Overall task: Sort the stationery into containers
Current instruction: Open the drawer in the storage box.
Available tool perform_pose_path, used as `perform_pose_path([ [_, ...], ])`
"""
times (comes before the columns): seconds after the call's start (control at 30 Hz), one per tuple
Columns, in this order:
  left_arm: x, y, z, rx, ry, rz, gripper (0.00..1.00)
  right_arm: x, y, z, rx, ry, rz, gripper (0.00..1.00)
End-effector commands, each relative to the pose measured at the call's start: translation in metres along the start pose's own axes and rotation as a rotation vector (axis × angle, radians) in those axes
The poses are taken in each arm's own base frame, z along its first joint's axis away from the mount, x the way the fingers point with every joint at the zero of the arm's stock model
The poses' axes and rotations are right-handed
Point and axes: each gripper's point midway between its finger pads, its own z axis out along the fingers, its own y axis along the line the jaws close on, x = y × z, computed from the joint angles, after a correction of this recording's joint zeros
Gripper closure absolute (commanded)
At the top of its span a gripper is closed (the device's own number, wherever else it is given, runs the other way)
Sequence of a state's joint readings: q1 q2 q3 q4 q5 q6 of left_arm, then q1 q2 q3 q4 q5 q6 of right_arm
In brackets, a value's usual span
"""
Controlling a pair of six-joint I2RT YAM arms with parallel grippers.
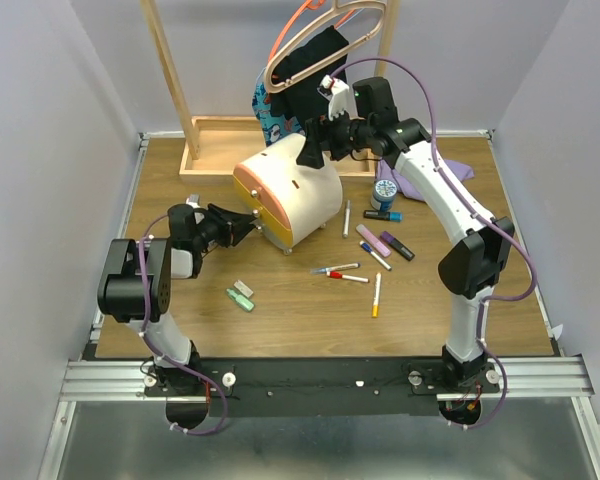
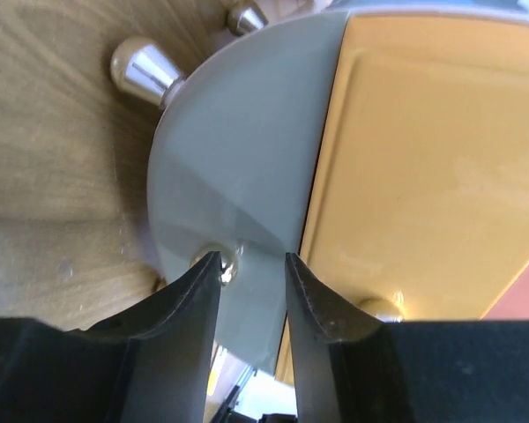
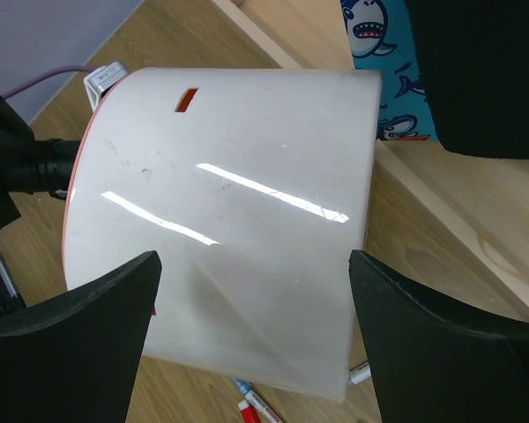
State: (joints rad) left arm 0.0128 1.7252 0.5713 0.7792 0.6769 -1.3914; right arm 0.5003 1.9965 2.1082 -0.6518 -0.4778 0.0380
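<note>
A: Our left gripper (image 2: pixel 252 261) stands slightly parted, pinching nothing; the knob (image 2: pixel 379 308) of the yellow drawer (image 2: pixel 423 176) sits outside it.
B: Closing would miss it. Our right gripper (image 3: pixel 254 257) straddles the chest (image 3: pixel 247 132), spread wide; pens (image 1: pixel 348 277) lie beside it.

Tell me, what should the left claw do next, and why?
Probably close the left gripper on the small metal knob: its fingers are apart with the knob just inside one tip, nothing pinched yet. The right gripper, open, straddles the chest, perhaps to steady it.

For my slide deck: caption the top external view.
Left claw at the cream chest, right claw open above it; pens and erasers lie unsorted on the table.
</note>
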Motion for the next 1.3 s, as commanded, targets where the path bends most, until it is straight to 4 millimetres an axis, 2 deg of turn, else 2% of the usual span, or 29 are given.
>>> perform_pose_path([
  [0.0,0.017,0.011,-0.012,-0.032,0.025,0.027,0.53,-0.006,0.006,0.006,-0.003,-0.013,-0.027,0.05],
  [0.17,0.016,0.011,-0.018,-0.037,-0.016,0.071,0.50,-0.003,0.007,0.011,-0.005,-0.004,-0.030,0.05],
  [0.4,0.012,0.013,-0.008,-0.028,0.010,0.073,0.50,0.007,0.004,0.018,0.001,0.021,-0.022,0.06],
  [0.5,0.011,0.012,-0.006,-0.012,0.007,0.075,0.53,0.006,0.005,0.018,0.003,0.017,-0.027,0.06],
  [0.53,0.021,0.013,-0.002,-0.016,0.033,0.078,0.53,0.005,0.005,0.018,0.005,0.016,-0.028,0.06],
  [0.6,0.023,0.015,-0.001,-0.011,0.036,0.082,0.56,0.006,0.006,0.019,0.005,0.019,-0.031,0.06],
  [0.67,0.023,0.019,0.000,-0.020,0.027,0.076,0.58,0.006,0.006,0.018,0.005,0.018,-0.036,0.06],
  [0.8,0.022,0.009,0.004,0.038,0.036,0.096,0.59,0.008,0.007,0.018,0.007,0.023,-0.039,0.06],
  [1.07,0.018,0.006,0.010,0.079,0.032,0.099,0.59,0.014,0.014,0.023,-0.010,0.042,-0.042,0.06],
  [1.27,0.015,0.001,0.015,0.120,0.037,0.106,0.66,0.018,0.016,0.026,-0.005,0.054,-0.042,0.06],
])
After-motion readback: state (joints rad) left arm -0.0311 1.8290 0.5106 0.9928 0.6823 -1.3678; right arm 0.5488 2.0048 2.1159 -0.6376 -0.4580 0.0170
